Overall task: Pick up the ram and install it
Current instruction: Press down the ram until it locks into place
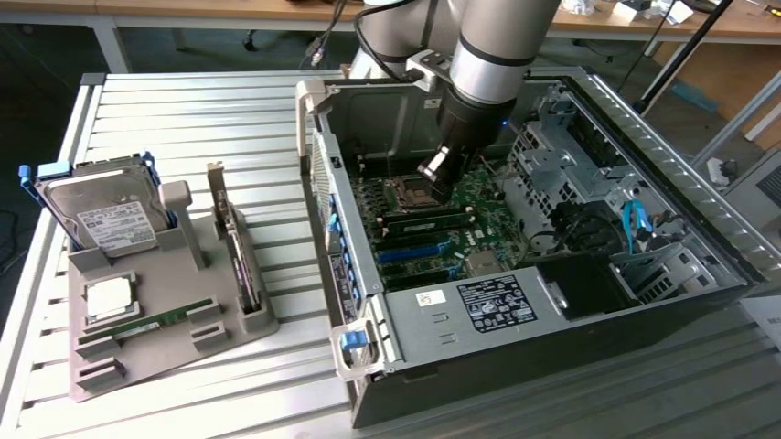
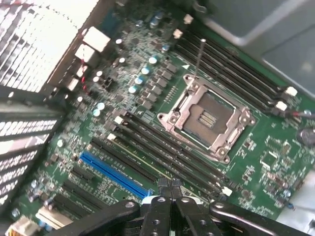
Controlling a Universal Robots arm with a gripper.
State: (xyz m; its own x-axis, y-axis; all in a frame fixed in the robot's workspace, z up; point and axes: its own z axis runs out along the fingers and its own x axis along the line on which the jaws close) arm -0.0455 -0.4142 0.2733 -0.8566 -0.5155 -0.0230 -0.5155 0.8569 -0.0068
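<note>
Over the motherboard (image 1: 427,219), inside the open case (image 1: 635,302), my gripper (image 2: 169,185) hangs with its jaws pressed together and nothing between them

Under my fingertips (image 2: 162,184) run the long black memory slots (image 2: 162,152) beside the bare CPU socket (image 2: 209,119), with a blue slot (image 2: 115,173) just next to them; I cannot tell whether a stick already sits in any slot. Farther out, a ram (image 1: 156,322) stands on its long edge in the grey tray (image 1: 171,357) on the slatted table (image 1: 159,119), at the exterior view's left and well apart from me. Beside it in that tray stand a hard drive (image 1: 110,215) and a dark card (image 1: 238,256), both upright
</note>
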